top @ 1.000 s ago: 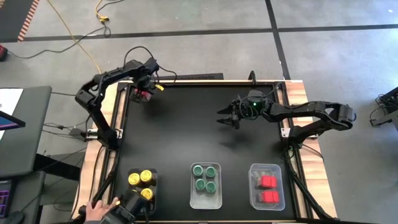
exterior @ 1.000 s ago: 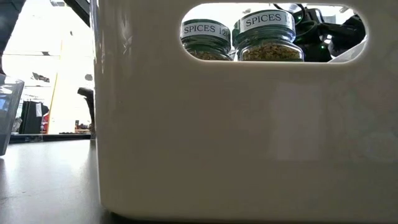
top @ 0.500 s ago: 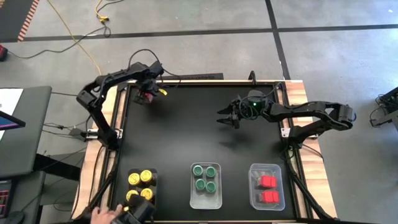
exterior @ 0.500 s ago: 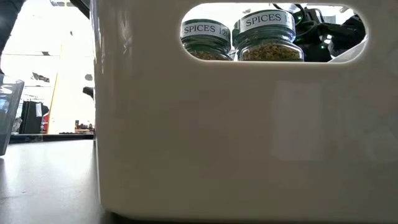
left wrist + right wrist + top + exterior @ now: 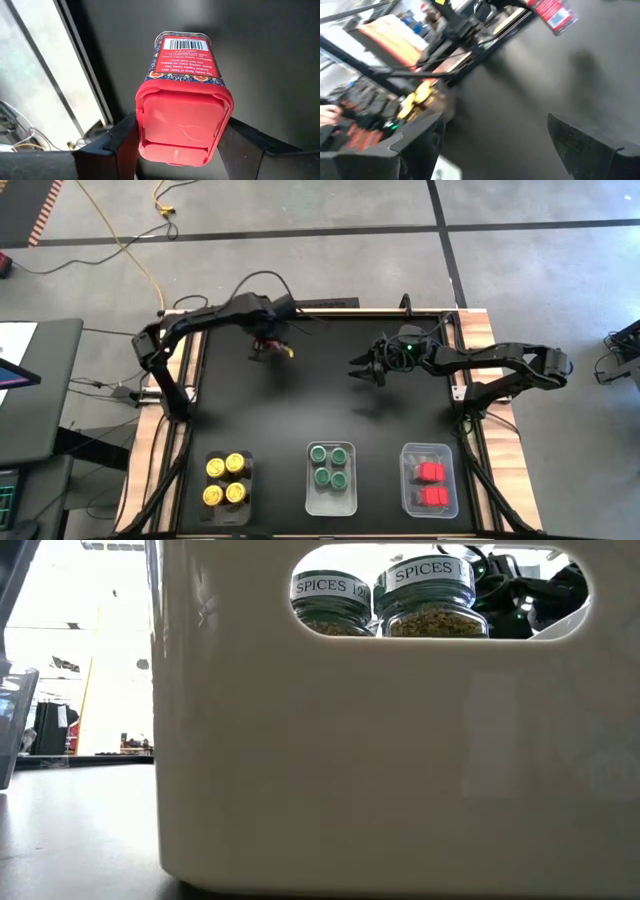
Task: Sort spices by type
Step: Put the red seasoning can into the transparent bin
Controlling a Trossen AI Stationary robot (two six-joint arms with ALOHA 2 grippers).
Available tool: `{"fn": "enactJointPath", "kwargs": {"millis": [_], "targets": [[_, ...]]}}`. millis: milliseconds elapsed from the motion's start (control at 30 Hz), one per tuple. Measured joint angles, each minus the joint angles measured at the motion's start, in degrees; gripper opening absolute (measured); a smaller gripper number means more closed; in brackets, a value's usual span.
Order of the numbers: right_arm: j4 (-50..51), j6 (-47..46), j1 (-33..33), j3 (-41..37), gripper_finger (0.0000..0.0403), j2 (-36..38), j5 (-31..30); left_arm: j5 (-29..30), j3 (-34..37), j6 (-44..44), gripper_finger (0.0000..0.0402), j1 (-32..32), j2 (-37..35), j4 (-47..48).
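My left gripper [image 5: 268, 346] is over the far middle-left of the table, shut on a red-and-blue spice tin with a square red lid [image 5: 182, 100]. My right gripper [image 5: 365, 370] waits open over the far middle-right, touching nothing; its own view shows the fingers wide apart [image 5: 495, 145]. Along the near edge stand three clear trays. One holds the yellow-lidded jars [image 5: 225, 480], one the green-lidded jars [image 5: 330, 466], one two red-lidded tins [image 5: 431, 483]. All of them stand on their bases. Two green-lidded jars [image 5: 430, 600] show through a tray's handle hole. My left gripper holds the tin by its red lid [image 5: 150, 125], pinched between the two fingers [image 5: 117, 145], one on each opposite side of the lid. The fingers come from above, pointing down. The tin hangs below them, base toward the table and lifted clear.
A pale tray wall [image 5: 400, 760] fills most of the low view. The black table top [image 5: 320, 405] lies bare between the arms and the trays. The red tray [image 5: 418, 452] has free room in its far half. Cables run along the table's far edge.
My left gripper has swung from the table's far left corner toward the right and a little nearer, carrying the red-lidded tin with it. A person's hand at the near left corner has withdrawn, and all four jars in the yellow tray are now in view.
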State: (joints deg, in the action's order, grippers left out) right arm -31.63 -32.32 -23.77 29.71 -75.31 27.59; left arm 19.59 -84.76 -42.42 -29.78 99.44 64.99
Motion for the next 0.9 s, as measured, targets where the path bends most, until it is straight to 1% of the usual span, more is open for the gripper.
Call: {"fn": "enactJointPath", "kwargs": {"millis": [67,167,267,367,567,700,733,800,833,900], "targets": [[0.16,-0.87,-0.37,0.0,0.0378,0.0,3.05,-0.55,-1.51,3.43,0.0214,2.81,0.1,0.18],[1.11,-2.31,-1.16,0.0,0.0378,1.01,8.04,-3.27,-5.18,9.66,0.0214,6.32,2.44,0.79],[3.93,-2.39,-1.53,0.0,0.0378,3.67,8.58,-3.41,-10.74,14.47,0.0214,9.33,7.53,2.69],[9.5,-1.56,-2.25,0.0,0.0378,7.81,8.58,-4.04,-18.54,17.01,0.0214,11.72,14.35,6.45],[28.38,2.4,-3.17,0.0,0.0378,18.52,8.51,-7.8,-37.84,24.52,0.0214,14.24,27.82,13.66],[38.74,4.44,-3.39,0.0,0.0378,24.37,6.98,-10.73,-49.89,29.04,0.0222,15.1,34.83,16.59],[40.62,4.94,-3.39,0.0,0.0378,25.55,6.75,-11.91,-50.41,30.15,0.0223,15.42,35.58,15.86],[43.54,5.49,-3.39,0.0,0.0378,27.57,6.47,-15.2,-47.68,31.49,0.0225,15.92,34.93,12.99],[44.37,5.57,-3.39,0.0,0.0378,28.52,6.23,-16.8,-47.05,32.31,0.0225,16.22,34.93,13.43],[45.57,5.61,-3.39,0.0,0.0378,30.04,5.43,-17.83,-45.87,33.86,0.0226,16.91,34.84,14.25]]}}
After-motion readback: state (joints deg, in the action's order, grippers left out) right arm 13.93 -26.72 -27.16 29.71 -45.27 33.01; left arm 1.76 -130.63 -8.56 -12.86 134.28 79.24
